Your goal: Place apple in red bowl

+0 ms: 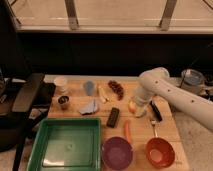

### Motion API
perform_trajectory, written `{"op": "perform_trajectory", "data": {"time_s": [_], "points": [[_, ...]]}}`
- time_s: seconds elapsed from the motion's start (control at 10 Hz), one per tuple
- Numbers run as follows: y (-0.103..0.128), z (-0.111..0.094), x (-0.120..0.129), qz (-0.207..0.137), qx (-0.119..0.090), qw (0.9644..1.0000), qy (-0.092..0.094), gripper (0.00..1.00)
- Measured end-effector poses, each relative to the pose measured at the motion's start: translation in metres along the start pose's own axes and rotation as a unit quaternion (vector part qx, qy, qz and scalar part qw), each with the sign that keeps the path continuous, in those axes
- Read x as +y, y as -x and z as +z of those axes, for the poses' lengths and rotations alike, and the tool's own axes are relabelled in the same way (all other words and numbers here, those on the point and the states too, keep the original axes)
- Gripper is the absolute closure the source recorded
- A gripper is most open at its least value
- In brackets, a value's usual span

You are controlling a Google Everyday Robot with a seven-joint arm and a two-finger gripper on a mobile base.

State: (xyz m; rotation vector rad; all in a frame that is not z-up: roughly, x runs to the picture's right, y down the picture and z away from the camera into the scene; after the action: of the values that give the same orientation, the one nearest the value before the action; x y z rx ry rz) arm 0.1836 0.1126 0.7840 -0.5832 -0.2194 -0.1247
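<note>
Gripper [138, 109] is sitting low over the wooden table [167, 131], right of centre, at the end of a white arm [170, 92] that is reaching in from the right edge. The apple [132, 106] is resting on the table directly against the gripper, on the side facing the green tray [65, 142]. Whether the gripper is clamping the fruit or merely standing at it cannot be told.

The red bowl [160, 152] is standing at the near right corner of the table, well apart from the apple. The purple bowl [117, 152] is sitting just beside it, between it and the tray. A carrot [127, 131] is lying between the apple and the purple bowl. A black oblong object [113, 116] is lying near the apple on the tray side, and a blue cloth [90, 107] is lying further that way. A dark utensil [155, 111] is lying just beyond the gripper, toward the right edge.
</note>
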Motion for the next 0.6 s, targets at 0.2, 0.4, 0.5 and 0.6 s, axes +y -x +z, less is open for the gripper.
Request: {"op": "perform_trajectory", "data": {"time_s": [0.2, 0.4, 0.5, 0.6], "points": [[-0.020, -0.040, 0.043, 0.013, 0.020, 0.9997, -0.005, 1.00], [-0.036, -0.059, 0.078, 0.034, 0.043, 0.9985, -0.003, 1.00], [-0.046, -0.069, 0.097, 0.051, 0.054, 0.9972, -0.001, 1.00], [-0.055, -0.076, 0.115, 0.068, 0.062, 0.9957, 0.002, 0.98]]}}
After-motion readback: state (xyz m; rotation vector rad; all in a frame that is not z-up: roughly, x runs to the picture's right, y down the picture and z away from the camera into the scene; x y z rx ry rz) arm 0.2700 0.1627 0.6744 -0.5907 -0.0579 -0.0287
